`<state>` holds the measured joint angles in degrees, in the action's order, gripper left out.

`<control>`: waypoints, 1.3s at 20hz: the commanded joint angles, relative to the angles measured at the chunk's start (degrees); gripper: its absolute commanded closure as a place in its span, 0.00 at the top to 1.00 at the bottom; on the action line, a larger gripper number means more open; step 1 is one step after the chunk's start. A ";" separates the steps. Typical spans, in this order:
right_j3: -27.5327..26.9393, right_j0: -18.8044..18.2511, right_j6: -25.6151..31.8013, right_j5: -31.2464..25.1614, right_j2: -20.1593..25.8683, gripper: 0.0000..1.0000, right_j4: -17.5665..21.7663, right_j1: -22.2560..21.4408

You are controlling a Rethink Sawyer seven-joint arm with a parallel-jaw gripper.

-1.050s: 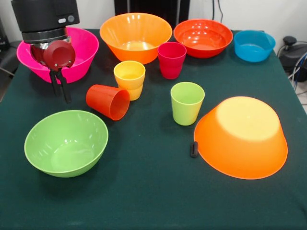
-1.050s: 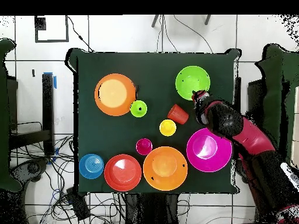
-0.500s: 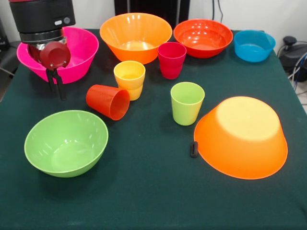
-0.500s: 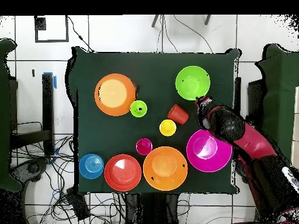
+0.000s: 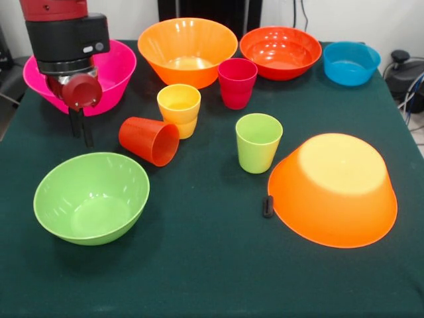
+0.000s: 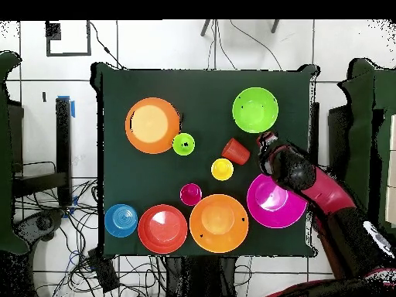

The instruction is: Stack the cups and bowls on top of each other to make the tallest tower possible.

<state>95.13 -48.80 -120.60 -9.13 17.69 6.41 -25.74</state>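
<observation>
While my claw [image 5: 82, 132] hangs empty, fingers wide open, between the pink bowl [image 5: 112, 66] and the tipped orange-red cup [image 5: 150, 140], nothing's stacked yet. I'd grab the green bowl by its rim, then seat it on the upside-down orange bowl [image 5: 334, 189].

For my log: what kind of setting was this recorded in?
Probably a robotics lab: a dark green cloth-covered table on a pale tiled floor, loose cables trailing beside it, and a red arm's hand over plastic bowls.

The dark green table [image 6: 209, 85] stands on a white tiled floor [image 6: 155, 46]; black cables [image 6: 69, 224] lie beside it.
</observation>
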 commanded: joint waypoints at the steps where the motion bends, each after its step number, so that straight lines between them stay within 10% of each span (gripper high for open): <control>1: 0.05 2.26 -10.33 6.07 -0.53 1.00 -2.34 4.94; 26: 0.18 2.05 -8.31 3.65 0.10 1.00 -4.11 4.66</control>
<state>95.21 -48.94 -120.60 -4.41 17.49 4.85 -23.87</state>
